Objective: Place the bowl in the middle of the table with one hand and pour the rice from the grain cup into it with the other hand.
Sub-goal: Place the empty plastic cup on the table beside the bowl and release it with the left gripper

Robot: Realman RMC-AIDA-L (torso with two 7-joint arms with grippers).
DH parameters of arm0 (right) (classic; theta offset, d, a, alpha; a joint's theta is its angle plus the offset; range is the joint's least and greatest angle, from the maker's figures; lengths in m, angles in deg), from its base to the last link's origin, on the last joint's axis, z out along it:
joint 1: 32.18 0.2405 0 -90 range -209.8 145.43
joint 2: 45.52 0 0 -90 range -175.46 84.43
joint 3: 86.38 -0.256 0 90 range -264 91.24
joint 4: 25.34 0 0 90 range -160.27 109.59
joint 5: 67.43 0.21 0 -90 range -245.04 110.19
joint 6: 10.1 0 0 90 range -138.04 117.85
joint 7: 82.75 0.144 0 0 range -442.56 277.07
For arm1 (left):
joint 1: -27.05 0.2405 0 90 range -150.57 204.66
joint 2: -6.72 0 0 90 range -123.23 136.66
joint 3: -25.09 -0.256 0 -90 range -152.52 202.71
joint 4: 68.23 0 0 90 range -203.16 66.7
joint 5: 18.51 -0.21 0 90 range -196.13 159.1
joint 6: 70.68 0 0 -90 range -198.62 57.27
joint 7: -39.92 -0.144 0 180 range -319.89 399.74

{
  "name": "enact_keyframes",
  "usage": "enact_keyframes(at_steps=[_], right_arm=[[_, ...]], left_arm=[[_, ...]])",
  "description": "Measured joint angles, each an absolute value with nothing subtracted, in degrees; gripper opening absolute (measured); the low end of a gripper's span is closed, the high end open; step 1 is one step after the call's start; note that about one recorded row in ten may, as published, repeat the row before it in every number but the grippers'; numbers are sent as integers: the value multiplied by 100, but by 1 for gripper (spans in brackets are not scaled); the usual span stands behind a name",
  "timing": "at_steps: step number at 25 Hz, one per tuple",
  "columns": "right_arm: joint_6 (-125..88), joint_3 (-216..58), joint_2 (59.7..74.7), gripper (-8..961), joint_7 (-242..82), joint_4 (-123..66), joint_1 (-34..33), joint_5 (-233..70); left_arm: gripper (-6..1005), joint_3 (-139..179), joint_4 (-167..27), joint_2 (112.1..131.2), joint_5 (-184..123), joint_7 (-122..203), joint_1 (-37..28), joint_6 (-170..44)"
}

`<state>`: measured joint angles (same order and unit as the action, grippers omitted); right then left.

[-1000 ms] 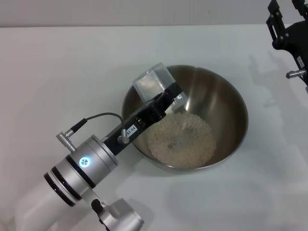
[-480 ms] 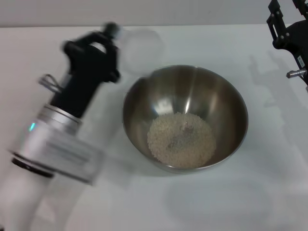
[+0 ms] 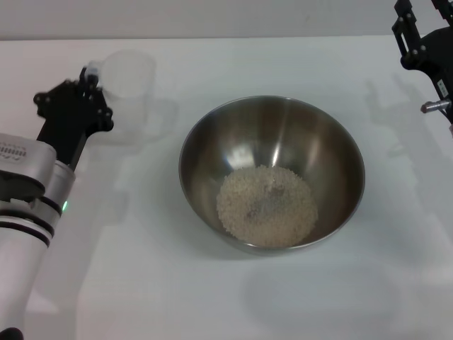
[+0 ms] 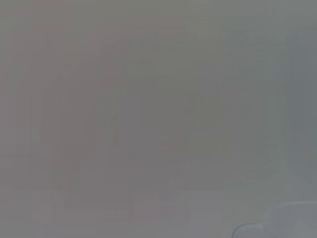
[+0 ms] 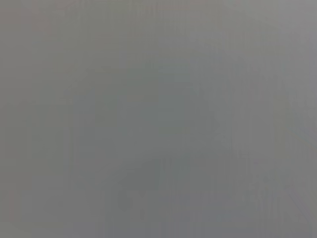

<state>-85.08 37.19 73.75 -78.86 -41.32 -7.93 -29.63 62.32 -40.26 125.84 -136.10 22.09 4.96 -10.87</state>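
Note:
The steel bowl (image 3: 272,142) stands in the middle of the white table (image 3: 212,297). A heap of rice (image 3: 266,207) lies in its bottom. The clear grain cup (image 3: 129,76) is upright and looks empty, well to the left of the bowl near the table's far edge. My left gripper (image 3: 88,76) is shut on the cup's side, its black body reaching up from the lower left. My right gripper (image 3: 419,15) hangs at the far right corner, open and holding nothing, away from the bowl. Both wrist views show only plain grey, but for a clear curved edge at the lower right of the left one.
The cup and the left arm cast a soft shadow (image 3: 145,117) on the table between cup and bowl. A silver pin (image 3: 433,108) sticks out from the right arm at the right edge.
My left gripper has swung the cup from the bowl's left rim out and away to the far left, turning it upright. The rice stays in the bowl. The right arm has not moved.

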Motion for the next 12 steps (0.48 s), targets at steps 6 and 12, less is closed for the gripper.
enact_keyframes(at_steps=[6, 12], right_arm=[[-8532, 3719, 7375, 508, -7883, -4133, -793, -2963], [-8533, 3719, 7375, 508, -7882, -4133, -793, -2964]], left_arm=[[25, 6328, -4143, 12581, -13507, 2616, 481, -1591], [26, 6332, -4204, 12581, -13496, 2694, 424, -1873]])
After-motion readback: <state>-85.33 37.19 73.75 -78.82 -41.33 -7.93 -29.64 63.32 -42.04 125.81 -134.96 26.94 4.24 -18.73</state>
